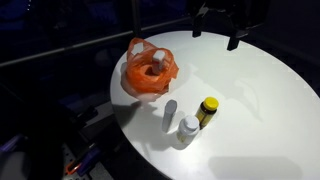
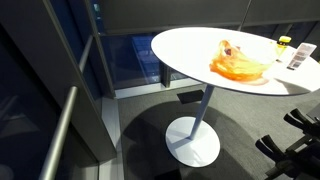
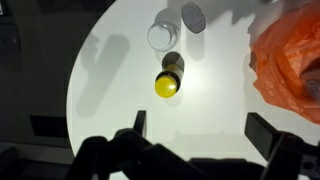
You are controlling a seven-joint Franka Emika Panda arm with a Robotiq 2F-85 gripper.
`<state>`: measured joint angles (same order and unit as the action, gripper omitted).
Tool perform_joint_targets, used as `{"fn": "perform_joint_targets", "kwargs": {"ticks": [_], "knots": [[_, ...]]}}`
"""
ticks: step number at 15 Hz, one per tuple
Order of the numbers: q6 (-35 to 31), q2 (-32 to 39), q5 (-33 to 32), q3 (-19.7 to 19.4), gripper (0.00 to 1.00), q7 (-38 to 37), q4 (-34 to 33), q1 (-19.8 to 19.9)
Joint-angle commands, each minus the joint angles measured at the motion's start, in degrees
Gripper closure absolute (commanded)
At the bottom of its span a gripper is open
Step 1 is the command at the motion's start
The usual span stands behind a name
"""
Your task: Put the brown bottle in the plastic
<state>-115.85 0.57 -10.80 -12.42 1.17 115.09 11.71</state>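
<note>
A brown bottle with a yellow cap stands upright on the round white table; it also shows in the wrist view and small in an exterior view. An orange plastic bag lies open on the table with a white bottle inside; it shows in the wrist view and in an exterior view. My gripper hangs high above the table, open and empty, with the brown bottle well below its fingertips. In an exterior view the gripper is at the top edge.
A white bottle and a grey-capped bottle stand next to the brown bottle, also in the wrist view. The table edge drops to a dark floor. The table stands on a pedestal base.
</note>
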Motion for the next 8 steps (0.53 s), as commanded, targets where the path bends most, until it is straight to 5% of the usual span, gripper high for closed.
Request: {"fn": "perform_joint_targets", "kwargs": {"ticks": [1,8], "knots": [[0.4,4.1,3.4,-0.5,0.0,0.9,-4.8,0.9],[0.1,2.3,2.7,-0.3,0.0,0.3,-4.4,0.8]]}}
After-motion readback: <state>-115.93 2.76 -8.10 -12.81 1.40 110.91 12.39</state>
